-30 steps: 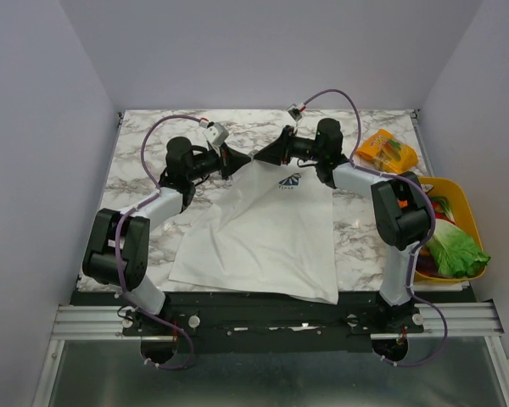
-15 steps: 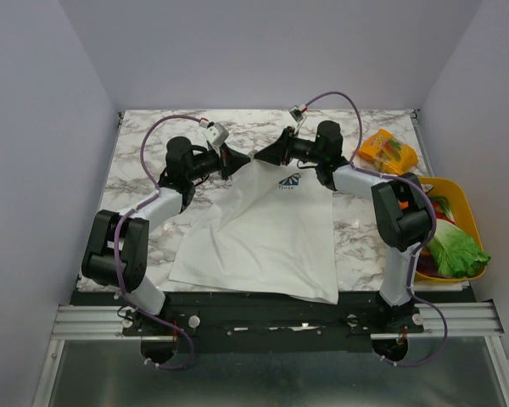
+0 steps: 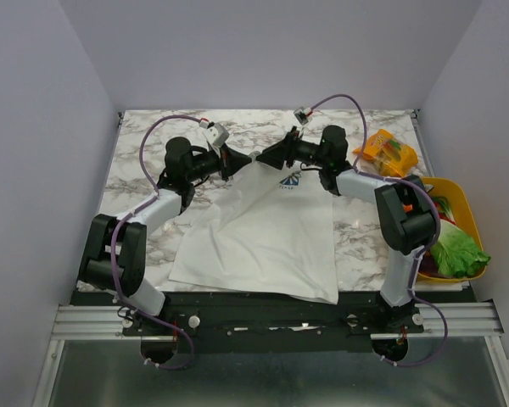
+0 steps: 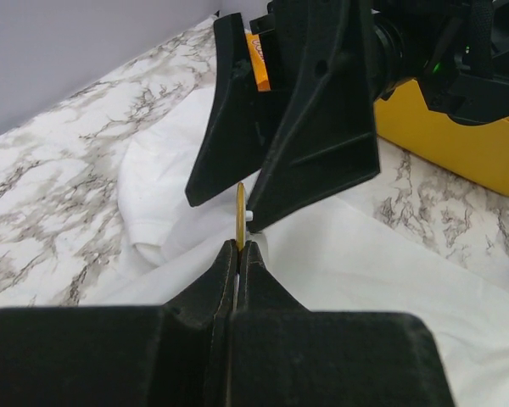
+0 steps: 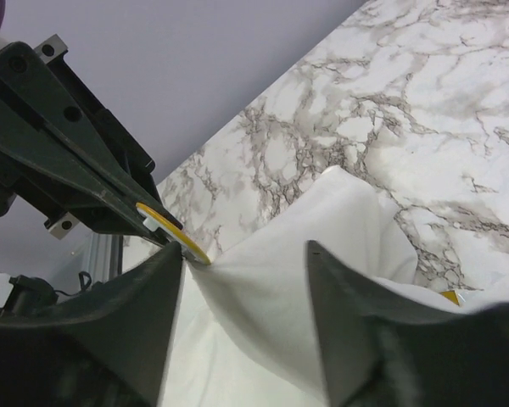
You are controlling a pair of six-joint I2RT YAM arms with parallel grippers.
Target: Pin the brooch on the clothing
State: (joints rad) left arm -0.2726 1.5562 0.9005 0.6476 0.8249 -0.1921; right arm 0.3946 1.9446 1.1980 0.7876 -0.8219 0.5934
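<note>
Your left gripper (image 4: 239,248) is pinched tight on the brooch (image 4: 240,214), a thin gold disc standing on edge just above the fingertips, dead centre of the left wrist view. Your right gripper (image 5: 237,254) has its jaws standing apart (no grip on anything, far as I can see), and a raised fold of the T-shirt (image 3: 263,233) pokes up between them. In the right wrist view the brooch sits left of centre, right by the tip of the finger on the left of the frame, its lower edge meeting the peak of that fold. Can't tell if the pin is actually in the cloth, it's too small. From the top camera both grippers meet nose to nose at the upper middle of the frame, over the shirt's collar end, just upper left of the flower emblem (image 3: 290,181). The orange snack packet (image 3: 388,150) and the yellow bin (image 3: 462,193) of veg sit off on the right side.
</note>
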